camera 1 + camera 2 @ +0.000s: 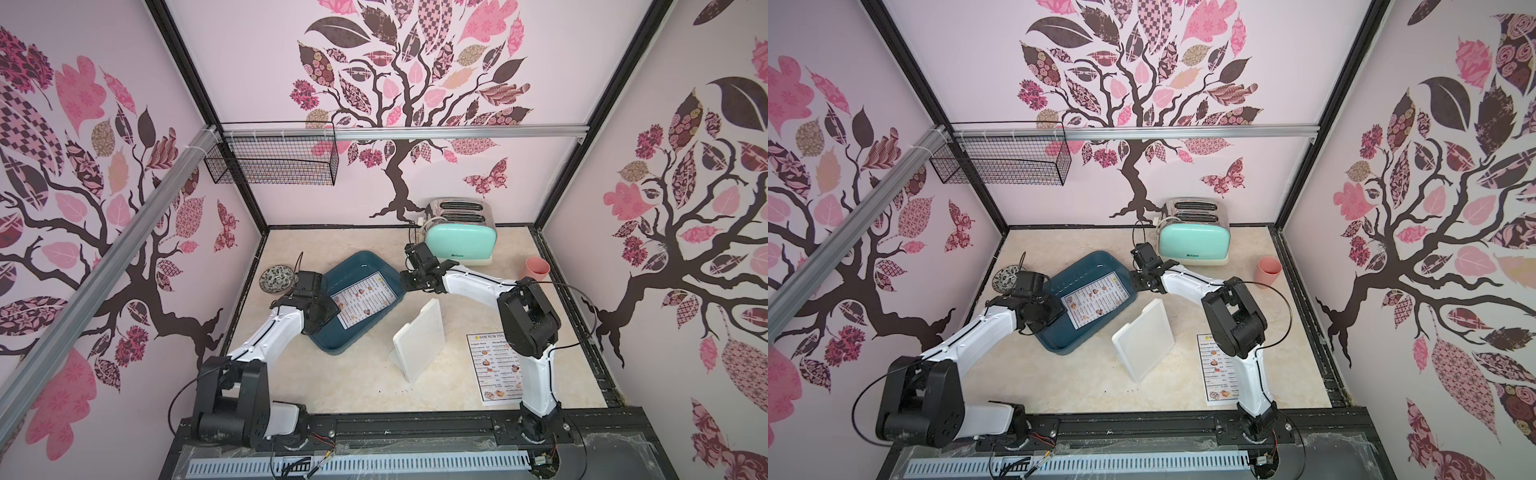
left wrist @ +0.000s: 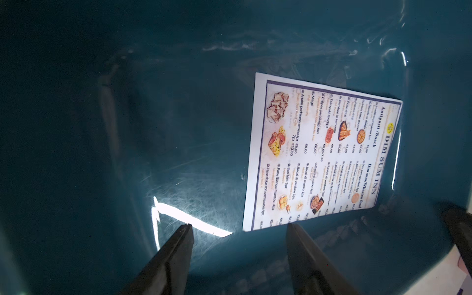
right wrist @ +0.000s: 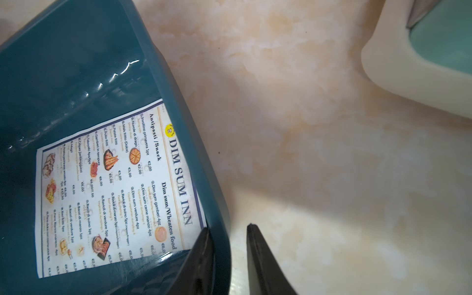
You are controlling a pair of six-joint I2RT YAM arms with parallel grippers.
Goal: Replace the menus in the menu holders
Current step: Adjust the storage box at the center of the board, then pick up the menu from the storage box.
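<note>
My left jaws spread, empty, low in dark blue tray (image 1: 332,345); menu (image 1: 365,300) lies flat just right of them in a top view, long axis lower-left to upper-right. My right jaws slightly apart, straddling the tray's wall. So my left arm is nearer.

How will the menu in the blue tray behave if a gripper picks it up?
The menu looks paper-thin and lies flat on the tray floor: probably floppy, and hard to pinch. The floor is glossy, so it may slide when pushed.

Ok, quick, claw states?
Left claw: open, empty, over the tray.
Right claw: mostly shut, astride the tray wall, maybe gripping it.
</note>
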